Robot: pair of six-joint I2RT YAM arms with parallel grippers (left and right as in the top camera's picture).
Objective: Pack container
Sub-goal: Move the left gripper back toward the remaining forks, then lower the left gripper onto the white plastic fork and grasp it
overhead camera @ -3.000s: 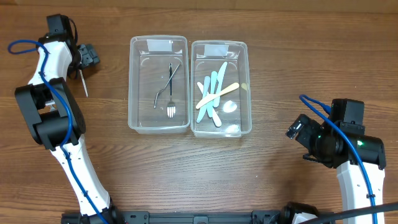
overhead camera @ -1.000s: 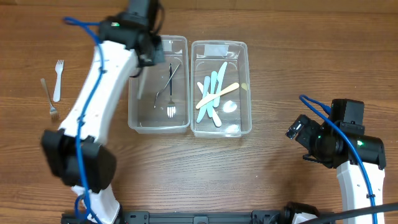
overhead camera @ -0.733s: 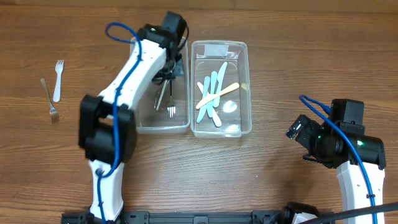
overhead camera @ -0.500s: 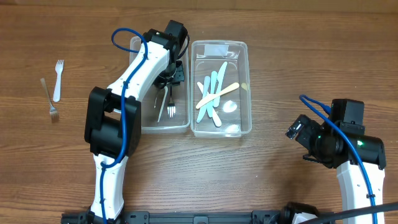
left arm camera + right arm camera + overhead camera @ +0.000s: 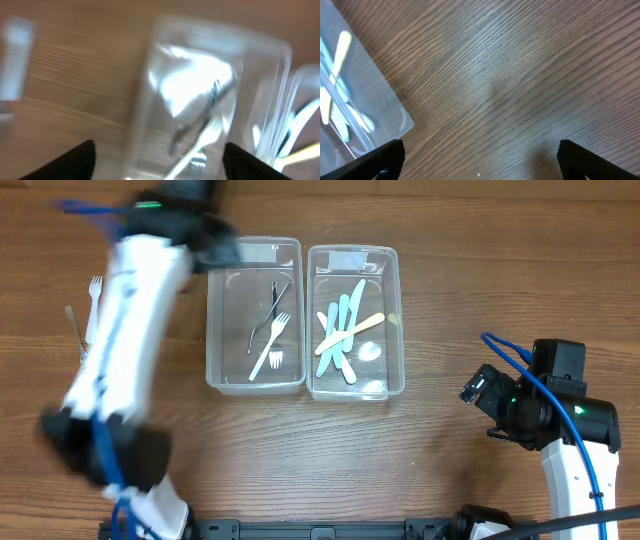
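White fork [image 5: 270, 345] lies in the clear container [image 5: 232, 310] (left pincer [image 5: 159, 162] and right pincer [image 5: 482, 160] both gape empty).

Left box: clear rectangular plastic container [image 5: 214, 330], lidless and upright.
Plastic fork: white plastic fork [image 5: 269, 347], flat inside the left box, lying diagonally with its tines toward the box's far right corner.
Steel fork: thin metal fork [image 5: 274, 298], also inside the left box, overlapping the plastic one, tines toward the near wall.
Right box: second clear plastic container [image 5: 394, 300], just beside the left box's right wall, holding crossed light blue plastic utensils [image 5: 340, 320] and a cream flat stick [image 5: 366, 323].
Loose pieces: small white fork [image 5: 95, 283] and small metal fork [image 5: 71, 317], well left of the left box, partly hidden.
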